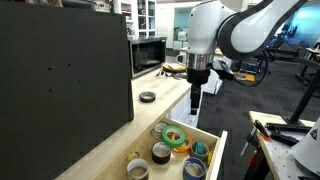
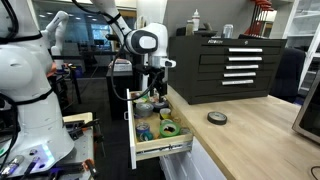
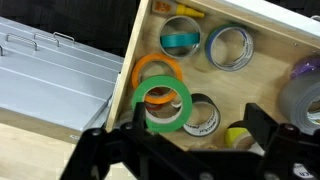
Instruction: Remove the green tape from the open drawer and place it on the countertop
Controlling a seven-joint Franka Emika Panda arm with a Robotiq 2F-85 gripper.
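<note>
The green tape lies in the open drawer, resting on an orange roll and a black-and-white roll. It also shows in both exterior views. My gripper hangs above the drawer, open and empty, with its left finger just beside the green ring. In both exterior views the gripper points down over the drawer. The countertop runs alongside.
The drawer holds several other rolls: teal, clear, yellow, grey. A black roll lies on the countertop. A black tool chest and a microwave stand on the counter.
</note>
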